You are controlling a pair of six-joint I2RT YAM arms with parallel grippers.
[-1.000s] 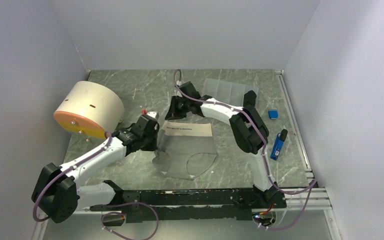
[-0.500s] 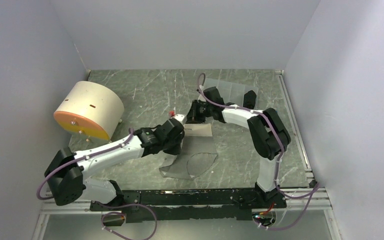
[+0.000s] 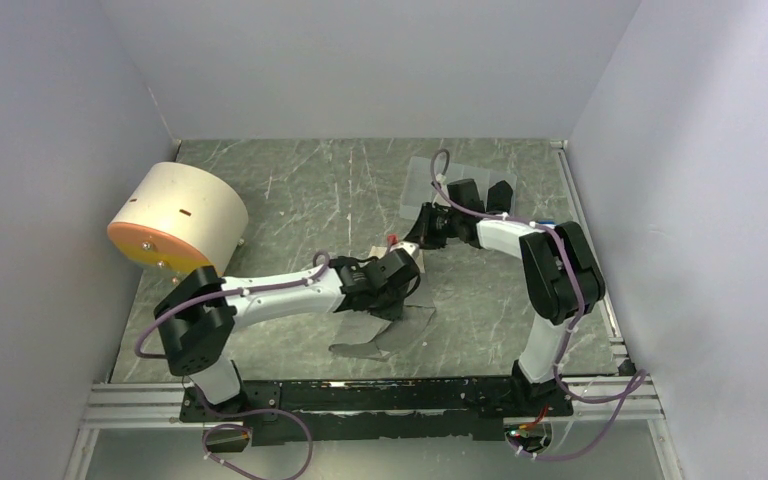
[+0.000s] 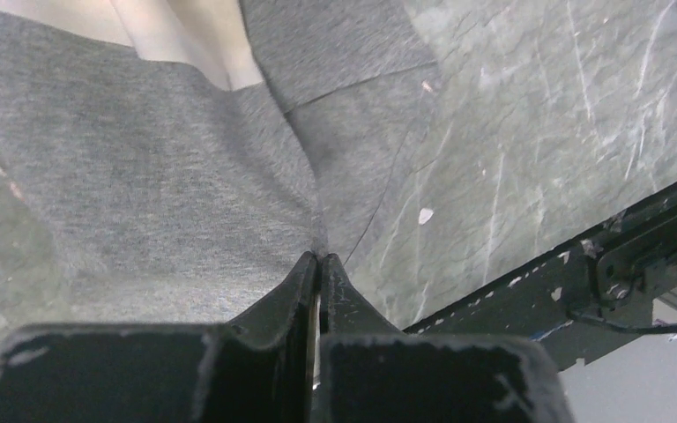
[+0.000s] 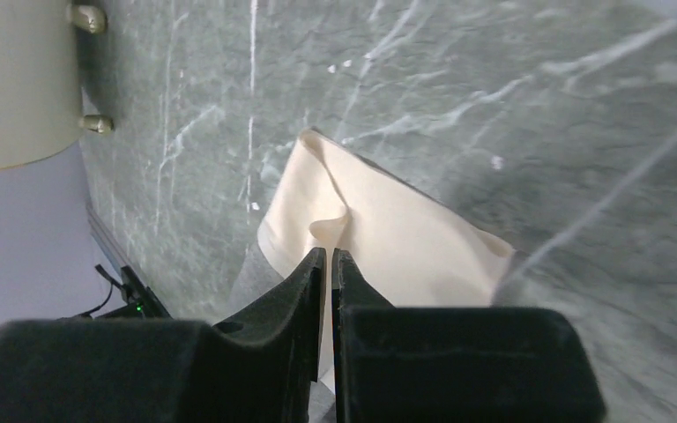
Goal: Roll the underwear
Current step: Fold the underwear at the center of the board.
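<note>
Both arms swung right, away from the drum, folding over the left side of the underwear, which lies well right of it. Left gripper pinches grey cloth; right gripper pinches the waistband. Risk: thin pinches slip under the pull and the fold drops open.

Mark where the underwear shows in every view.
Top external: underwear is the grey cloth at low centre.
Left wrist: it fills the left and centre, pinched in the left pincer.
Right wrist: its cream waistband lies at centre, pinched in the right pincer.
Shared landmark: the marbled table, also seen at and.
</note>
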